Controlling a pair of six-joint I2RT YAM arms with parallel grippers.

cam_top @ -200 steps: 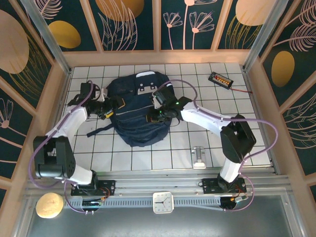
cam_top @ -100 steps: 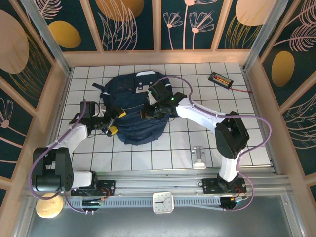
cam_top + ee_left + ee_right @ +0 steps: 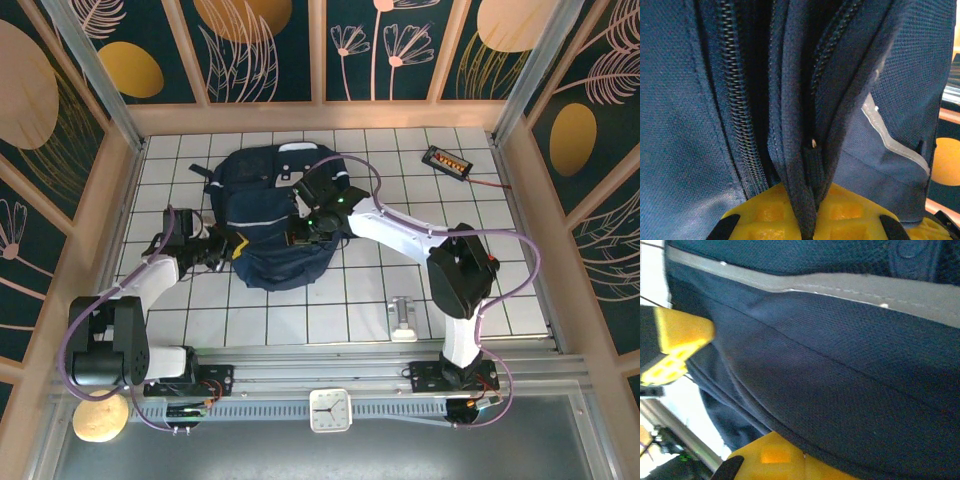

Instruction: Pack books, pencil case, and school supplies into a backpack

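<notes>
Snaps left claw shut on backpack zipper seam, wide open a moment ago; keeps right claw pinched on front fabric; probably bracing to work the zipper.

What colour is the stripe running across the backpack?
Pale grey stripe on the navy backpack; clearest in the right wrist view.

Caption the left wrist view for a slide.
Left gripper pinches a fold of the backpack beside a zipper.

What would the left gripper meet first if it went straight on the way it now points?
The backpack: the left gripper is shut on its zipper-edge fold, with more navy fabric directly ahead.
</notes>
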